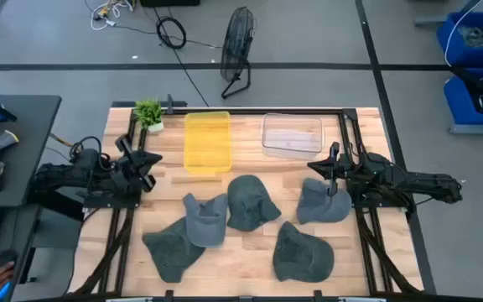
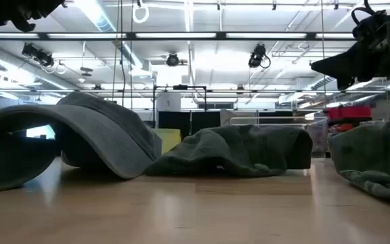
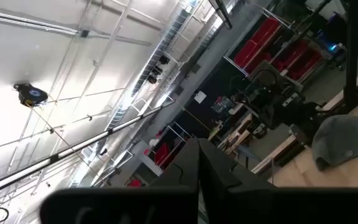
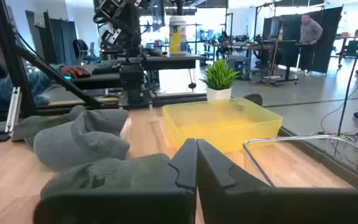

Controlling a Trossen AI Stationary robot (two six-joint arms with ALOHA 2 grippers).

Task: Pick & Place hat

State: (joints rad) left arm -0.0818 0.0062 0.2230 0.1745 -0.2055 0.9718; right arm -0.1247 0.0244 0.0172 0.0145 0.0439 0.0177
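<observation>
Hovering my right pincer [image 1: 334,172], fingers pressed together and empty, level and well above the table; left pincer [image 1: 145,164] waits farther off, likewise closed.

You have two matte black arms, built of jointed, angular segments, with dark cables looping beside the left arm's base. Each ends in a black gripper: the left gripper [image 1: 145,164] and right gripper [image 1: 329,168] carry flat, wedge-shaped fingers [image 4: 213,165].
</observation>
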